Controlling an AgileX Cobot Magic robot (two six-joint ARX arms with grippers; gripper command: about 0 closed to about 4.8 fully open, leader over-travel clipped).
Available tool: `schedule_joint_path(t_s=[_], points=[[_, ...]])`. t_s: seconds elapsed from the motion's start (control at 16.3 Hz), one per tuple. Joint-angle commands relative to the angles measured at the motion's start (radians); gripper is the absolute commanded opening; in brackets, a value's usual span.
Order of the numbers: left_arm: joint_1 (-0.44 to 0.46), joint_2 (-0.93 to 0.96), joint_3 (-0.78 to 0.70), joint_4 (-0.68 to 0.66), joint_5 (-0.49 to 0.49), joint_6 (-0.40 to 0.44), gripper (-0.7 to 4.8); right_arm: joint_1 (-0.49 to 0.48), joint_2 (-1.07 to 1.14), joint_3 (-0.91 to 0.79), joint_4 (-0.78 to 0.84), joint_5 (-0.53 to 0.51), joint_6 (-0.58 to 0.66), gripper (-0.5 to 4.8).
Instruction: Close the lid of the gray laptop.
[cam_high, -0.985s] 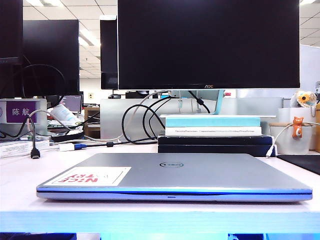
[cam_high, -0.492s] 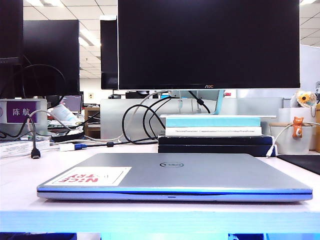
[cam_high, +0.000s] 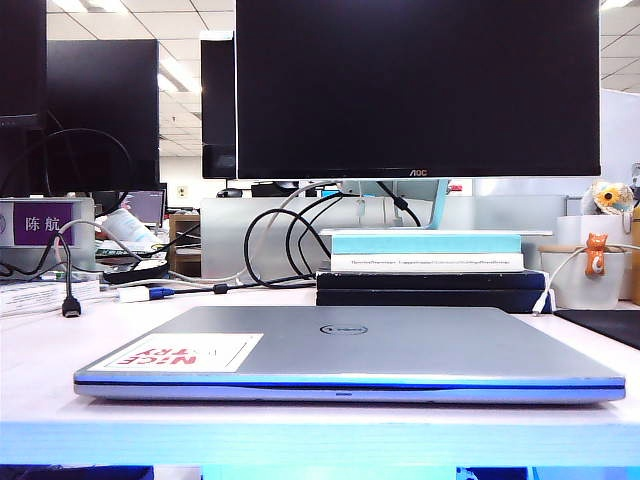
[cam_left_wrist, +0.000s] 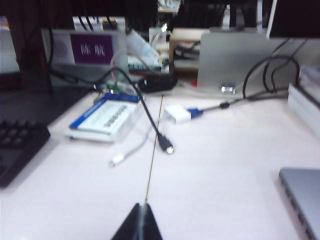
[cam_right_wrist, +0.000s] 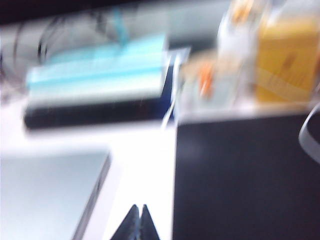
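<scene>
on the white table (cam_high: 40, 350), square to the exterior camera, the gray laptop (cam_high: 350, 355) lies flat with the lid (cam_high: 400, 345) already down on its base, only a thin dark seam showing along the front edge; the round logo (cam_high: 343, 329) and the white red-lettered sticker (cam_high: 185, 351) face up. behind it sit the stacked books (cam_high: 425, 268), the black monitor (cam_high: 418, 88) and a tangle of cables (cam_high: 285, 240). neither arm shows in the exterior view. the left gripper (cam_left_wrist: 140, 220) hangs over bare table off the laptop's left side, its fingertips pressed together into one dark wedge, with a loose cable plug (cam_left_wrist: 167, 146) and a blue-and-white box (cam_left_wrist: 107, 116) beyond it and a corner of the laptop at the frame's edge. the right gripper (cam_right_wrist: 136, 222) is also pinched to a point, holding nothing, over the strip of table between the laptop's right edge and a black mat (cam_right_wrist: 245, 175); that view is smeared, so finer detail cannot be told. by my reading the closing is done and what is left is to keep clear: any retreat should lift upward and away from the laptop's sides, not sweep across the lid, and should stay off the cables on the left and the cups near the mat on the right.
</scene>
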Motion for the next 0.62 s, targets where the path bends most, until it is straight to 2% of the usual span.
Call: schedule_joint_path(t_s=[0.06,0.62], points=[[0.002,-0.004,0.001,-0.011,-0.009,-0.003,-0.05,0.000,0.000,-0.005,0.003,-0.031,0.000,-0.06],[0.001,-0.004,0.001,-0.015,-0.007,-0.004,-0.05,0.000,0.000,-0.005,0.011,-0.028,0.000,-0.05]])
